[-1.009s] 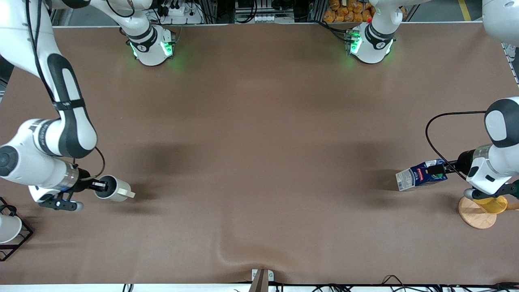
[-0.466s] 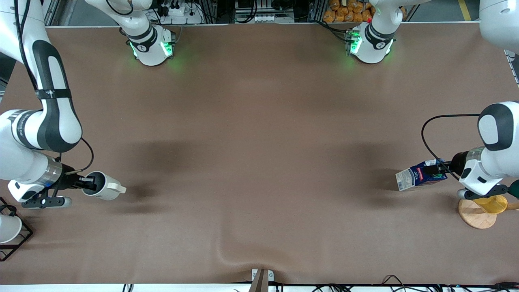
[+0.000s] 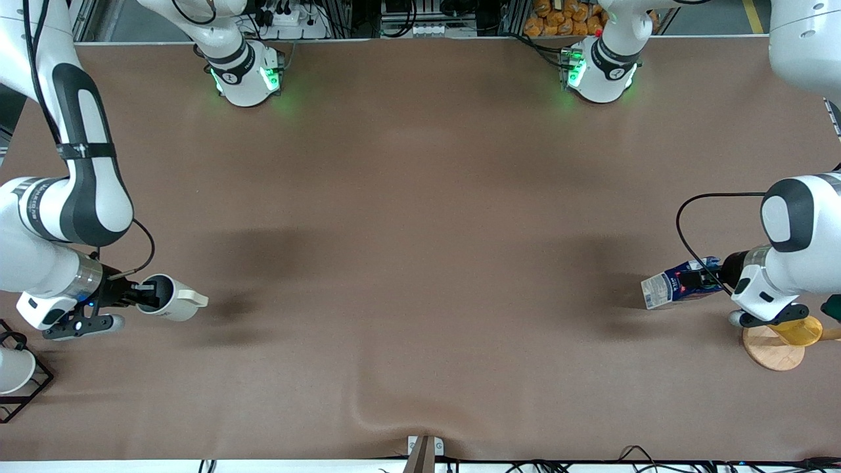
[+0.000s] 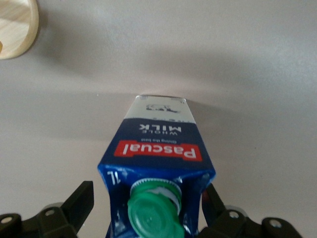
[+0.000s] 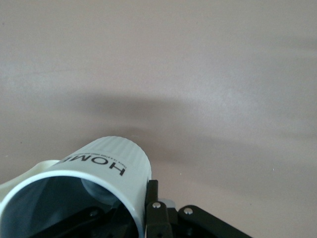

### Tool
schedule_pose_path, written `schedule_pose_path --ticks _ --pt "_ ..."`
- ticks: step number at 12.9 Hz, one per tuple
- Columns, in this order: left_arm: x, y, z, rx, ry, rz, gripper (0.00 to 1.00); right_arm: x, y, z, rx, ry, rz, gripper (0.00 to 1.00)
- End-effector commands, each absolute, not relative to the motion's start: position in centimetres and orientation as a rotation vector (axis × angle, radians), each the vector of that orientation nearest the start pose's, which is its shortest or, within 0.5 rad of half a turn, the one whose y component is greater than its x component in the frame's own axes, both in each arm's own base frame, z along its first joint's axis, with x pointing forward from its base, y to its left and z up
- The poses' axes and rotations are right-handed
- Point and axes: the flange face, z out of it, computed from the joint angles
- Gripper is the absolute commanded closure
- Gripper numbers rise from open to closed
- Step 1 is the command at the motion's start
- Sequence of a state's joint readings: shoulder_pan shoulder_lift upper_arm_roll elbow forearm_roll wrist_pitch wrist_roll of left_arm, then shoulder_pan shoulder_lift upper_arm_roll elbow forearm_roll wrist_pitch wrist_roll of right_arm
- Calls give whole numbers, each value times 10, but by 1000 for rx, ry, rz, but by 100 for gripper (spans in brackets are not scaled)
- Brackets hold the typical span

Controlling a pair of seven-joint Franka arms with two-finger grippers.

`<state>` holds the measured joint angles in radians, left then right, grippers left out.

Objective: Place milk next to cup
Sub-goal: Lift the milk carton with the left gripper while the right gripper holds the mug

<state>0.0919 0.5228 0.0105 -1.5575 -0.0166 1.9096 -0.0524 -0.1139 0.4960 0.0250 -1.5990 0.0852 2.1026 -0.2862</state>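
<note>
The milk (image 3: 670, 288) is a dark-blue carton with a green cap and red label, at the left arm's end of the table. Its whitish base (image 4: 161, 106) rests on the brown cloth. My left gripper (image 3: 708, 279) is open, its fingers on either side of the carton's gabled top (image 4: 148, 191); one finger has a small gap to the carton. The cup (image 3: 176, 299), a pale ribbed mug with a side handle, hangs well above the table at the right arm's end. My right gripper (image 3: 150, 292) is shut on its rim (image 5: 136, 208), one finger (image 5: 152, 198) outside the wall.
A yellow cup (image 3: 796, 330) sits on a round wooden stand (image 3: 770, 349) close beside the left wrist, nearer the front camera than the milk. A white cup (image 3: 12, 369) sits in a black wire rack (image 3: 36, 384) near the right arm. A cloth ridge (image 3: 368, 410) rises by the front edge.
The right gripper carried the cup toward the right arm's end of the table, then eased back slightly. The left hand slid farther over the carton's top. The milk has not moved.
</note>
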Motion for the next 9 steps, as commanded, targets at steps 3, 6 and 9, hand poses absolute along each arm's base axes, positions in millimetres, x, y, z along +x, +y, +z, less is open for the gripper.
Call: schedule_pose_path --ticks 3,6,9 --pt "670 70 338 -3119 -223 241 35 677 -54 355 -3024 -241 -8 100" --pt "670 65 353 -3123 -231 217 56 675 -53 355 -3021 -242 15 100" --pt "664 49 385 -3136 -256 218 56 675 -53 355 -3021 -240 15 100"
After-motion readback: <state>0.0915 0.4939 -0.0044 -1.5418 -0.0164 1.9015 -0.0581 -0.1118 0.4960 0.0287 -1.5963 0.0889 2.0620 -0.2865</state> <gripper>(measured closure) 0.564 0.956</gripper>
